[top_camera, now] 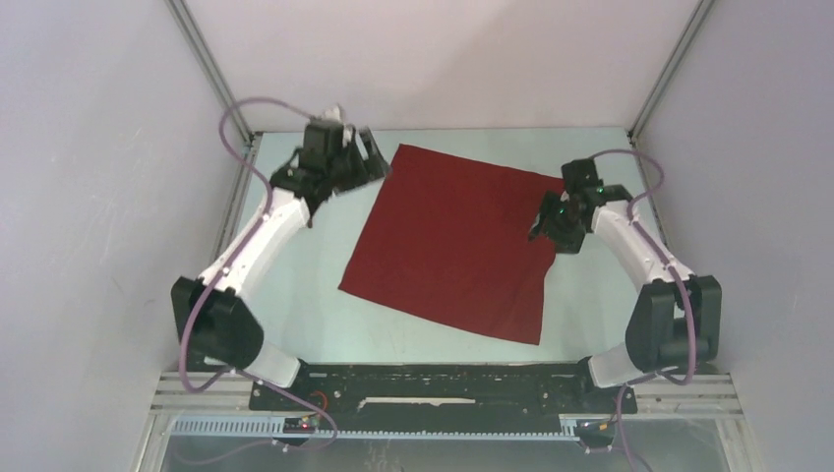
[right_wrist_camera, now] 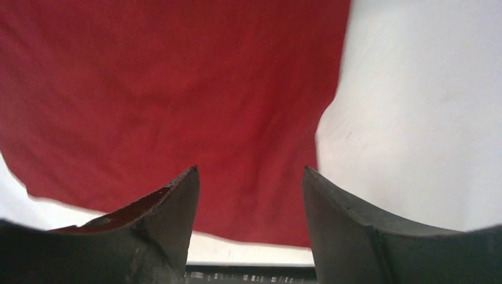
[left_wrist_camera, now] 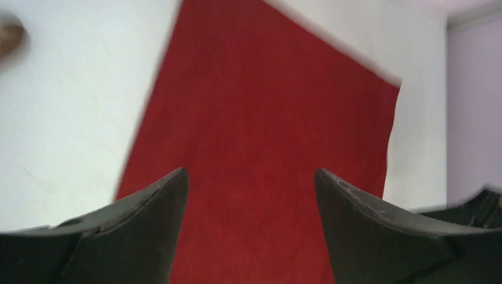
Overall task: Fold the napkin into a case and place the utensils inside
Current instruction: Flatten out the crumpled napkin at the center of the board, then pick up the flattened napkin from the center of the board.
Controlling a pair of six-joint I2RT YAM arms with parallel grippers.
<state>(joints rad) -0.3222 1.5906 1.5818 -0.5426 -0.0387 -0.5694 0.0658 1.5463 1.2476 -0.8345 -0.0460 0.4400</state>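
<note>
Two arms, one flat cloth, nothing folded yet.

Left side: the left gripper (top_camera: 368, 163) hangs at the far-left corner of the napkin (top_camera: 457, 236), right by the cloth's edge. In its wrist view its fingers (left_wrist_camera: 157, 204) are spread wide with nothing between them and the red cloth runs away below, so it is released and empty. I cannot tell whether the tips touch the fabric. A blurred brown shape (left_wrist_camera: 8, 35) sits at the left edge of that view, too smeared to name.

Middle: the napkin lies spread in one layer on the table (top_camera: 295, 295), turned a little askew, with one corner far-left and one near-right. No creases or folds are visible.

Right side: the right gripper (top_camera: 543, 226) is over the napkin's right edge, about halfway along it. Its fingers (right_wrist_camera: 169, 204) are apart too, empty, with cloth under the left one and bare table under the right.

The utensils are not clearly visible in any view.

Step, as I judge it: lining up for the first fold, with both grippers empty. Next, each gripper probably has to drop onto its own bit of edge, pinch one layer only, then lift and carry the cloth across together so the fold lands straight. Uneven lifting would likely skew the case.
</note>
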